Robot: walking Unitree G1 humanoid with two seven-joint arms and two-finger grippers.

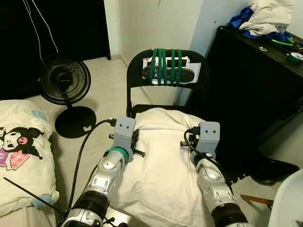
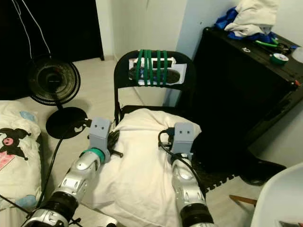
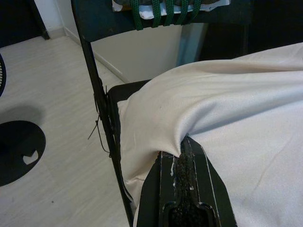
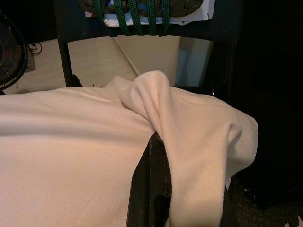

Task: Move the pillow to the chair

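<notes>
Already your left gripper [image 3: 185,156] and right gripper [image 4: 154,142] pinch folds of the pillow [image 1: 161,156], half on the chair [image 1: 137,66]; soft and light, it sags, so grip near corners.

Black chair [image 1: 137,71] on pale floor [image 1: 102,71]; white pillow [image 1: 161,156] draped over seat. Fan [image 1: 65,82] standing nearby.

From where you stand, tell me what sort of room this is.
Likely a bedroom in a home: bedding with a cartoon print, a standing fan on the pale floor, clothes piled on a black cabinet.
</notes>
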